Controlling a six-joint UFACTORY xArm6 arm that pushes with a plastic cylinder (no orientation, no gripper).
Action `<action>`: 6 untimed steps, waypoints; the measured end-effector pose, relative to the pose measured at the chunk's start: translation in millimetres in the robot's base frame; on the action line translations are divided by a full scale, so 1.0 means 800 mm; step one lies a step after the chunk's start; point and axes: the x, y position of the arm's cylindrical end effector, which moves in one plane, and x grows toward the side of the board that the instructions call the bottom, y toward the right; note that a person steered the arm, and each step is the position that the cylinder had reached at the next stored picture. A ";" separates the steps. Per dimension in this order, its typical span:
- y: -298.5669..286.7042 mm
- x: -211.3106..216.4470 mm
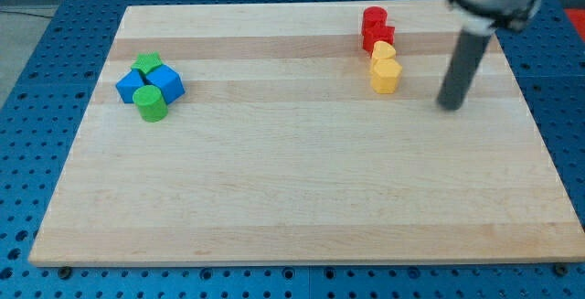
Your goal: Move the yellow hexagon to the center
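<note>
Pale wooden board (302, 198) (blue pegboard (37, 61) around), my tip (451, 106) right of yellow hexagon (385, 76)

Pale wooden board (302, 198) on blue perforated table (37, 70).

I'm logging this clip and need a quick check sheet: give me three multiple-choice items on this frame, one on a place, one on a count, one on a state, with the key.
1. Where is my tip relative to the yellow hexagon?
A. At the view's right of it
B. At the view's left of it
C. On top of it

2. How many red blocks are on the board?
A. None
B. Two
C. Five

3. Is my tip touching the yellow hexagon?
A. Yes, pressed against it
B. No, bare wood lies between them
C. The hexagon is hidden

Key:
1 A: the rod stands to the right of the yellow pair, the hexagon and the yellow heart.
2 B: a red cylinder and another red block sit at the view's top.
3 B: a clear gap of board shows between tip and hexagon.
</note>
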 end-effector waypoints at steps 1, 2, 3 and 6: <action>0.007 -0.039; -0.014 -0.040; -0.071 -0.038; -0.195 -0.011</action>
